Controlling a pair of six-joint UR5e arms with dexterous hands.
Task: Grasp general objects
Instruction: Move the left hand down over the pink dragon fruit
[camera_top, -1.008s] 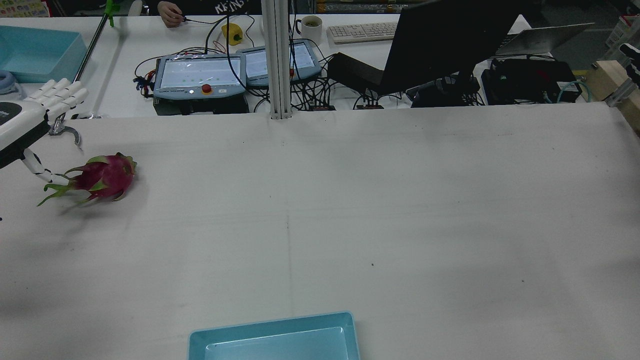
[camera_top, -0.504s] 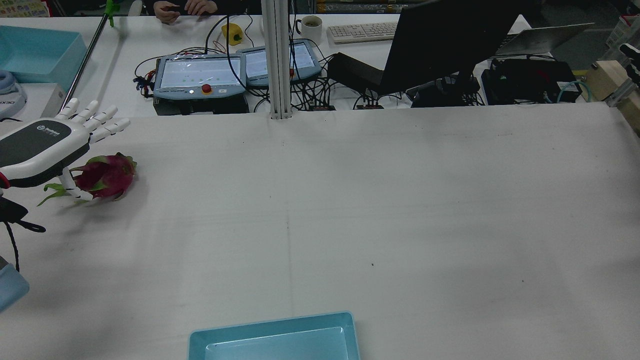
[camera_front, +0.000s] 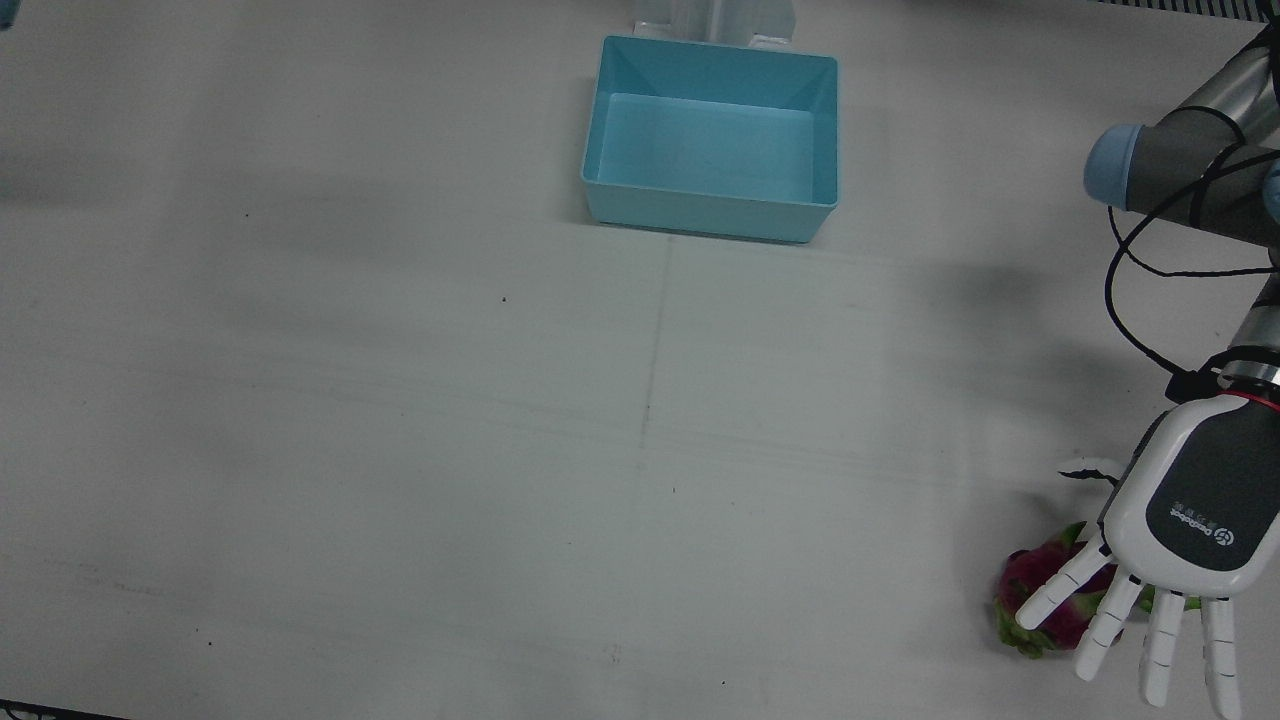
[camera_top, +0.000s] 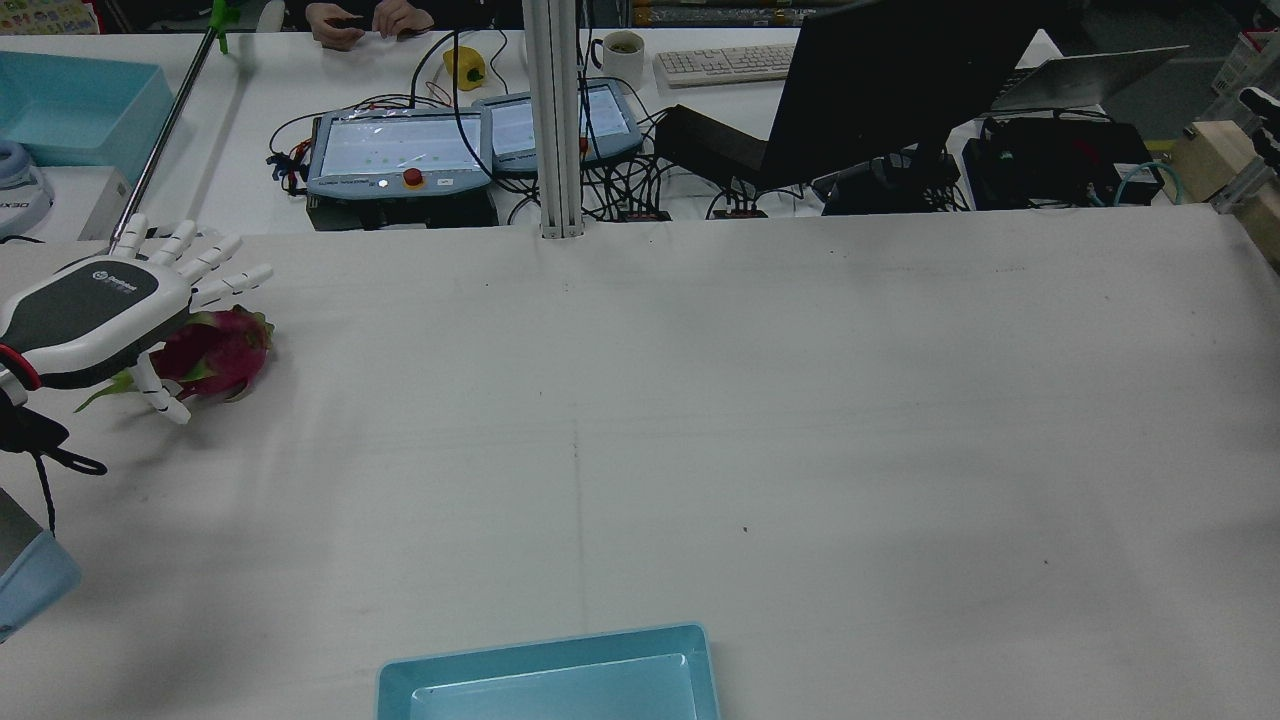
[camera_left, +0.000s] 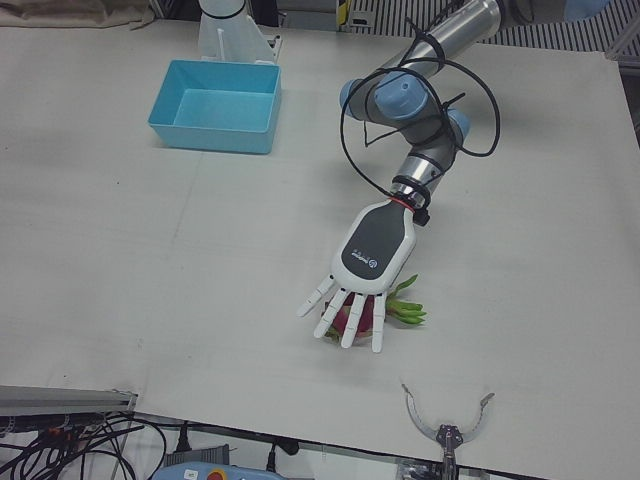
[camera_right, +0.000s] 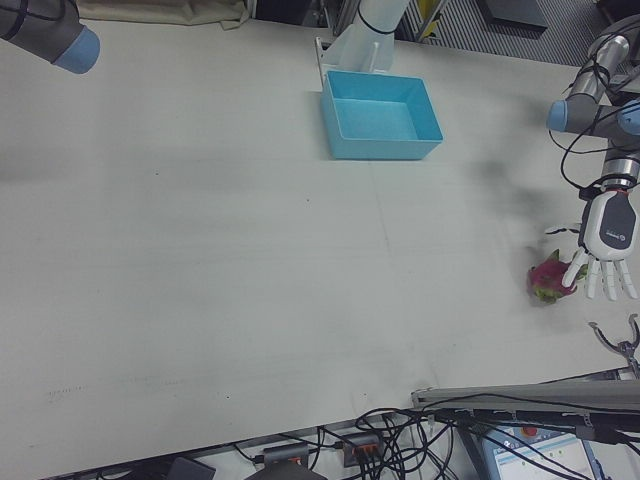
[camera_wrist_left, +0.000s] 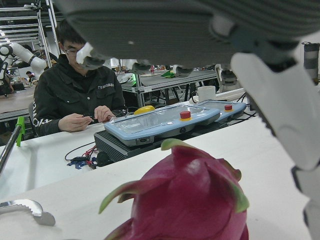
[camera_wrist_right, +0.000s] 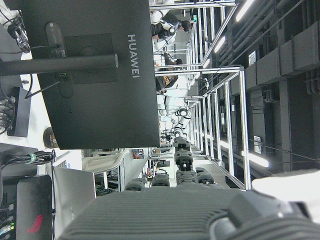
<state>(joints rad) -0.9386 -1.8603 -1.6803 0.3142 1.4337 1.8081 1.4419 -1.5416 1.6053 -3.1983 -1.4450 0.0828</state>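
A pink dragon fruit (camera_top: 225, 350) with green scales lies on the white table near its left edge. It also shows in the front view (camera_front: 1035, 590), the left-front view (camera_left: 352, 316), the right-front view (camera_right: 548, 275) and, close up, the left hand view (camera_wrist_left: 195, 200). My left hand (camera_top: 95, 310) hovers palm down over the fruit's stem end, fingers spread and straight, holding nothing; it also shows in the front view (camera_front: 1190, 510) and the left-front view (camera_left: 370, 250). My right hand (camera_wrist_right: 165, 215) shows as a grey palm edge in its own view, facing a monitor; its fingers show beyond the palm edge.
An empty light blue bin (camera_front: 710, 215) stands at the robot's side of the table, in the middle (camera_top: 540, 655). A metal claw-shaped tool (camera_left: 447, 425) lies at the table's far edge beyond the fruit. Control pendants (camera_top: 400, 150) and cables sit behind the table.
My left hand has come down at the table's left edge and now spreads over the dragon fruit. The fruit has not moved.
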